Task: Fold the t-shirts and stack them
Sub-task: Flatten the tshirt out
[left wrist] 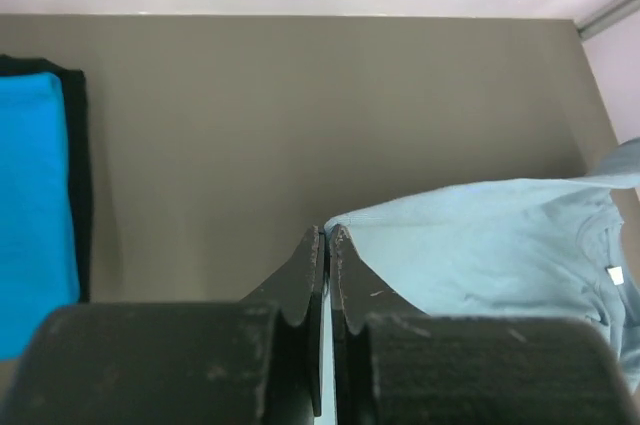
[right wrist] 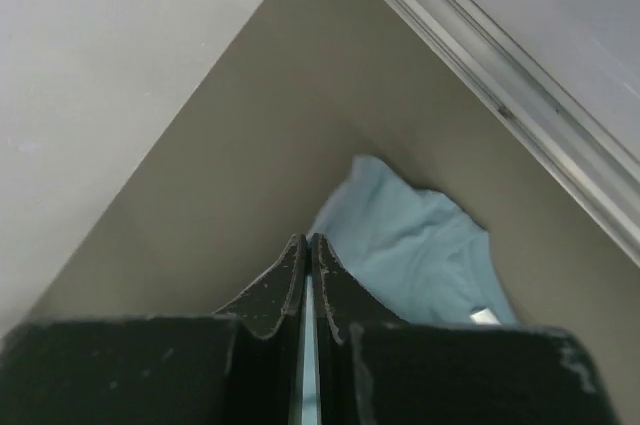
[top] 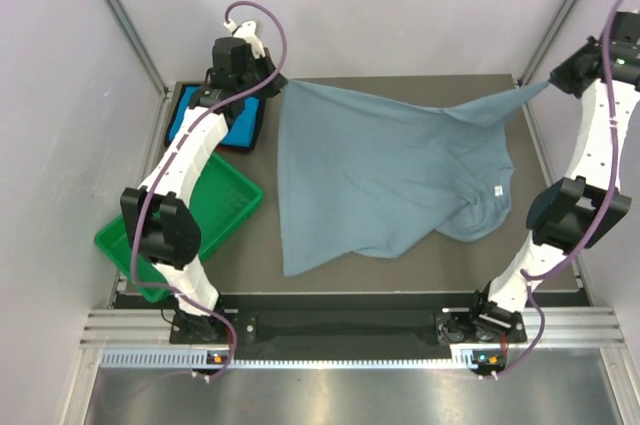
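The large grey-blue t-shirt (top: 380, 175) is stretched across the table with its white tag (top: 497, 191) near the right. My left gripper (top: 272, 80) is shut on the shirt's far left corner and holds it raised. My right gripper (top: 552, 81) is shut on the far right corner, pulled up toward the right wall. The shirt shows in the left wrist view (left wrist: 480, 245) and the right wrist view (right wrist: 410, 245). The turquoise t-shirt with dark edging (top: 222, 117) lies folded at the far left, also in the left wrist view (left wrist: 35, 205).
A green plastic tray (top: 215, 210) sits at the near left under my left arm. Grey walls close in on both sides and the back. A metal frame post (right wrist: 480, 65) runs near my right gripper.
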`<state>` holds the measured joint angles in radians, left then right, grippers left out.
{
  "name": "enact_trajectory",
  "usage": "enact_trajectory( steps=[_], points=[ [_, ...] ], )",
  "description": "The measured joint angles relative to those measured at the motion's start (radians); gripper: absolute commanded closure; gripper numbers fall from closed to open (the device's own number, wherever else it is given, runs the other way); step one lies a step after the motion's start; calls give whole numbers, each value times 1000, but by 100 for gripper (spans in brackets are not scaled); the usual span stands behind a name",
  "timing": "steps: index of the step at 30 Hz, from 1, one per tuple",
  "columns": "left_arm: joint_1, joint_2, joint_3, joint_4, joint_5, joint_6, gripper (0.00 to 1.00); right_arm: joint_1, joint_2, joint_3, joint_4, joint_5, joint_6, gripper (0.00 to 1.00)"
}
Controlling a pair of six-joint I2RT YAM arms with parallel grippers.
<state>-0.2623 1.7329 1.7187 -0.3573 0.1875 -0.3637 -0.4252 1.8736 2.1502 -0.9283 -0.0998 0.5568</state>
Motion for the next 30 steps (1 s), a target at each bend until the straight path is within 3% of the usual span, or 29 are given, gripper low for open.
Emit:
enact_trajectory(
  steps=[4, 9, 13, 16, 22, 27, 28, 30],
  points=[
    [21, 39, 7, 50, 11, 21, 100, 85, 5, 33, 24, 71, -76, 100],
    [12, 56, 46, 69, 34, 26, 100, 177, 80, 297, -44, 169, -103, 100],
    [4, 44, 38, 90, 33, 26, 100, 232, 74, 316, -99, 199, -120, 100],
    [-1, 14, -19, 112, 33, 25, 100, 262, 69, 222, -119, 200, -148, 100],
    [-24, -44, -166, 124, 33, 22, 100, 261, 18, -138, -143, 229, -172, 100],
    [-109, -107, -218, 119, 25, 35, 100, 225, -103, -187, -183, 296, -142, 100],
    [-167, -185, -224, 121, 30, 45, 100, 207, -247, -167, -206, 340, -117, 100],
    [-214, -254, -228, 125, 24, 49, 100, 195, -350, -124, -223, 364, -103, 100]
  ],
)
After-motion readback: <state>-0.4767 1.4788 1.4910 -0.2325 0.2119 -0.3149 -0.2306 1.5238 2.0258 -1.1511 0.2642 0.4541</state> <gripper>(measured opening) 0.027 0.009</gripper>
